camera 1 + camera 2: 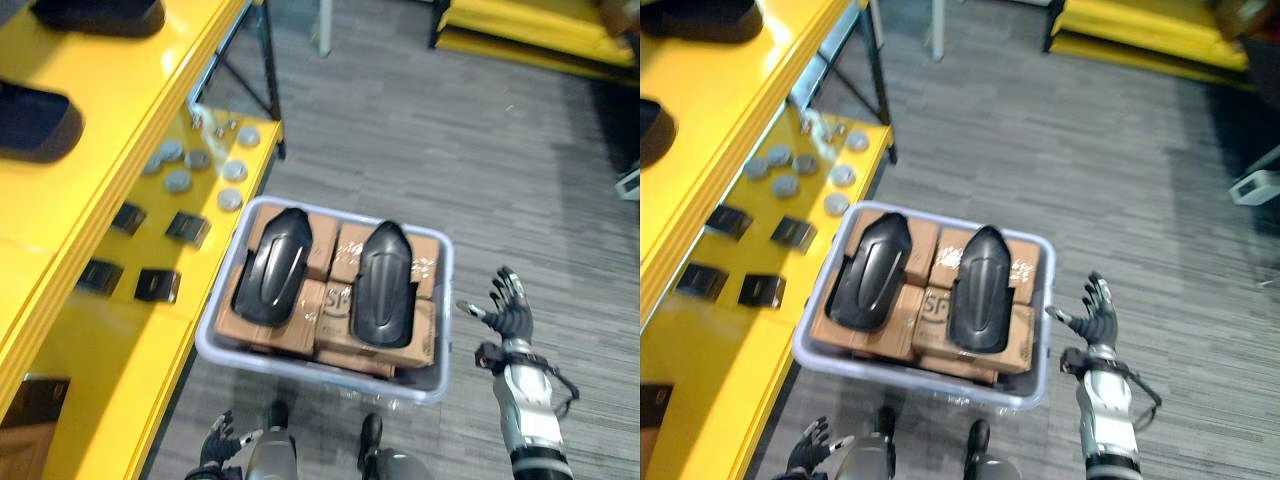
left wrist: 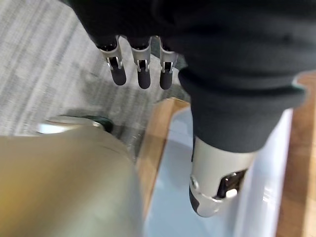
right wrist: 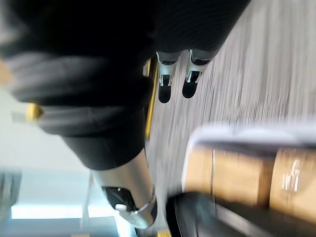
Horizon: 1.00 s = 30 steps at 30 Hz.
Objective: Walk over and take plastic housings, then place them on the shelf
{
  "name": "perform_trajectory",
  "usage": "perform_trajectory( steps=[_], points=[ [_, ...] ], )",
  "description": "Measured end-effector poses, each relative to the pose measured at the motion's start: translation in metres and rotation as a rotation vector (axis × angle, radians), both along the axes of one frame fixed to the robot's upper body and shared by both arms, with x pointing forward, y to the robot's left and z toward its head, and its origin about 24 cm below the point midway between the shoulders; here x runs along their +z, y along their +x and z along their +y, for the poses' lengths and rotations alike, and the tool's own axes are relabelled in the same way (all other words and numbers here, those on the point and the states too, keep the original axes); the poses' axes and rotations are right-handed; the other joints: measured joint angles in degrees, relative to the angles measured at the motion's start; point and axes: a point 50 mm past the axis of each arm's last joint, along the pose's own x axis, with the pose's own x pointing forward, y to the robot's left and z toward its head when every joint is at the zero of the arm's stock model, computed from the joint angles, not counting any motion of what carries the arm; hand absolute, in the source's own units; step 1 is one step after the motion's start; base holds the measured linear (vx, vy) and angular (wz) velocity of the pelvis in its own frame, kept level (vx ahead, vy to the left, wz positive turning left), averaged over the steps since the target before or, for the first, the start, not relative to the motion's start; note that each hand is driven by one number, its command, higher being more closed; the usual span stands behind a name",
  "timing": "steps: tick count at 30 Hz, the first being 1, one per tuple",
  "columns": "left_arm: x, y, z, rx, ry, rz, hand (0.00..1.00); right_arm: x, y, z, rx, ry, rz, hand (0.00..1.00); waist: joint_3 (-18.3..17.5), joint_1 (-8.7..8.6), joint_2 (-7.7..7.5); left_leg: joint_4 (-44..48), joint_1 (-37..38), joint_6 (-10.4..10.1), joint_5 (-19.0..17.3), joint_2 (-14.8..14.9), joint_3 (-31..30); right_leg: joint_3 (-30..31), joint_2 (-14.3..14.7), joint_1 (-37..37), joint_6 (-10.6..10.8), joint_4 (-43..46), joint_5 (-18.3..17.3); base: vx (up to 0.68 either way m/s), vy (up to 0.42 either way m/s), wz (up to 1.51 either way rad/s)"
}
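Two black plastic housings lie side by side on cardboard boxes in a pale grey bin (image 1: 435, 250) on the floor: the left housing (image 1: 272, 264) and the right housing (image 1: 385, 283). My right hand (image 1: 510, 308) hangs open just right of the bin, fingers spread, holding nothing; the bin's rim (image 3: 247, 134) shows past its fingertips (image 3: 165, 91). My left hand (image 1: 217, 446) is low at the bin's near left corner, open and empty, its fingers (image 2: 140, 74) straight. A yellow shelf (image 1: 120, 110) runs along the left.
The shelf's lower level (image 1: 160, 330) carries small black blocks (image 1: 187, 228) and grey round discs (image 1: 178, 181). Dark housings (image 1: 35, 120) sit on the upper level. Another yellow rack (image 1: 540, 25) stands at the far right. Grey floor (image 1: 420, 130) stretches beyond the bin.
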Motion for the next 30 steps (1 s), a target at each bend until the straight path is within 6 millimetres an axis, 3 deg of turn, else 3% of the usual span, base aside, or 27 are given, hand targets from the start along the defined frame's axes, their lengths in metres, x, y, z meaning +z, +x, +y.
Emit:
perform_trajectory(
  steps=[4,6,11,21,30],
  points=[
    [0.003,0.008,-0.005,-0.026,0.011,-0.019,0.00,0.025,0.030,0.020,0.044,-0.051,-0.050,0.00,2.8,1.60,1.44,2.1,-4.1,0.3,0.0,-1.0,-1.6,-1.1,-0.6,-2.5,0.1,0.6,0.5,-0.09,0.060,0.19],
    [0.004,0.009,-0.005,-0.028,0.016,-0.023,0.00,0.028,0.038,0.025,0.049,-0.059,-0.047,0.00,2.9,1.87,1.57,2.7,-5.9,0.4,0.1,-1.4,-2.2,-1.4,-0.8,-3.9,0.2,0.8,0.7,-0.06,0.069,0.11],
    [0.008,0.023,-0.008,-0.031,0.029,-0.052,0.00,0.038,0.049,0.019,-0.037,-0.101,-0.043,0.00,3.8,2.89,1.99,3.6,-8.8,0.8,0.3,-1.8,-2.3,-1.3,-1.3,-6.7,0.1,1.8,0.7,-0.02,0.023,0.02],
    [0.013,0.036,-0.011,-0.030,0.061,-0.085,0.00,0.050,0.047,-0.001,-0.256,-0.122,-0.080,0.00,4.1,2.90,2.35,3.7,-10.6,1.0,0.5,-1.8,-2.2,-0.9,-1.3,-9.0,0.1,2.7,0.6,0.00,0.000,0.00],
    [0.017,0.041,-0.013,-0.032,0.066,-0.112,0.00,0.062,0.038,-0.012,-0.312,-0.114,-0.177,0.00,4.1,2.81,2.47,3.0,-11.0,1.5,1.0,-2.1,-2.5,-0.9,-1.5,-9.5,0.0,2.7,0.6,0.01,0.002,0.03]
  ],
)
